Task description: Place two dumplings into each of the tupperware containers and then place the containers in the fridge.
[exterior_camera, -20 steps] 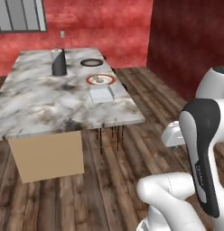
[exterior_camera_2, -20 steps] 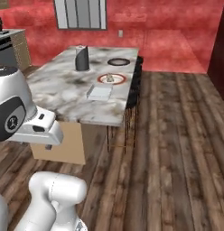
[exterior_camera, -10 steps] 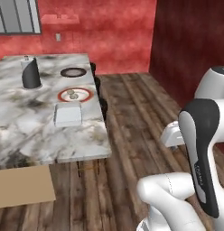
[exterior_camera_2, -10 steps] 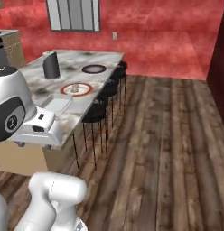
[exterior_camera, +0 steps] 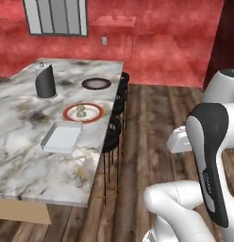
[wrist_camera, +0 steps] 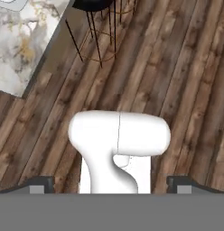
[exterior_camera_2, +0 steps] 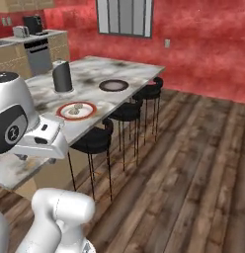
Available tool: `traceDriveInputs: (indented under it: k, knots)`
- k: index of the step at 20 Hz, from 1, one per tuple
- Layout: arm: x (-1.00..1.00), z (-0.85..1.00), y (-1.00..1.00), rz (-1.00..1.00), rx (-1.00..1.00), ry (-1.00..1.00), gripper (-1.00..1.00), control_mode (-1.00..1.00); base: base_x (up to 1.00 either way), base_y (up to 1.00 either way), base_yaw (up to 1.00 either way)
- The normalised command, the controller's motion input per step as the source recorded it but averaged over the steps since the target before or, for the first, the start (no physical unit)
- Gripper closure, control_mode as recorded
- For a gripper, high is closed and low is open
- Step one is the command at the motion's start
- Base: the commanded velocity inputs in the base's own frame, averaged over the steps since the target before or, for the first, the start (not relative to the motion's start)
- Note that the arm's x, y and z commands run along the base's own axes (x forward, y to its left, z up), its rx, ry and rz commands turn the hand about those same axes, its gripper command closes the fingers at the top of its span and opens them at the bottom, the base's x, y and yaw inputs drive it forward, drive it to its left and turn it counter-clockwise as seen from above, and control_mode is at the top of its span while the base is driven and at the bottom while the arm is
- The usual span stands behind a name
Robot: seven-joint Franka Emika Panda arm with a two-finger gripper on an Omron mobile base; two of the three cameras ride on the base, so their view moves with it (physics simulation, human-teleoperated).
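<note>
Dumplings are on the red-rimmed plate (exterior_camera: 71, 115) on the marble island (exterior_camera: 24, 156), well apart from the gripper (wrist_camera: 111, 182) and off to the arm's left and forward; two visible. Translucent white tupperware container (exterior_camera: 62, 137) lies flat just beside that plate on the near side, long axis roughly along the island's length, empty as far as I can tell. Further back: dark plate (exterior_camera: 96, 83) and a dark cylindrical canister (exterior_camera: 45, 81). Black bar stools (exterior_camera_2: 95, 141) line the island edge between the base and the plates. Gripper jaws stand spread wide with nothing between them; both tips (wrist_camera: 39, 184) sit at the bottom corners of the hand view. Hand is folded low, looking down at the wood floor (wrist_camera: 186, 67), with the island corner and stool legs up and left of the jaws. So nothing is in reach yet. My read: still the approach step, no dumpling loaded. Next move is the base turning further left toward the island, with the arm still folded. Risk: clipping the stools or the island edge on the way.
</note>
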Motion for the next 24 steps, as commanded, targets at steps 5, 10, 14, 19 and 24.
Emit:
traceDriveInputs:
  k: [5, 10, 14, 19, 24]
  knots:
    - [0.00, 0.00, 0.00, 0.00, 0.00, 0.00, -1.00, 1.00, 0.75, -0.78, 0.57]
    - [0.00, 0.00, 0.00, 0.00, 0.00, 0.00, -1.00, 1.00, 0.50, -0.78, 0.63]
    - [0.00, 0.00, 0.00, 0.00, 0.00, 0.00, -1.00, 1.00, 0.38, -0.75, 0.67]
    - [0.00, 0.00, 0.00, 0.00, 0.00, 0.00, -1.00, 1.00, 0.24, -0.76, 0.67]
    - [0.00, 0.00, 0.00, 0.00, 0.00, 0.00, -1.00, 1.00, 0.24, -0.74, 0.69]
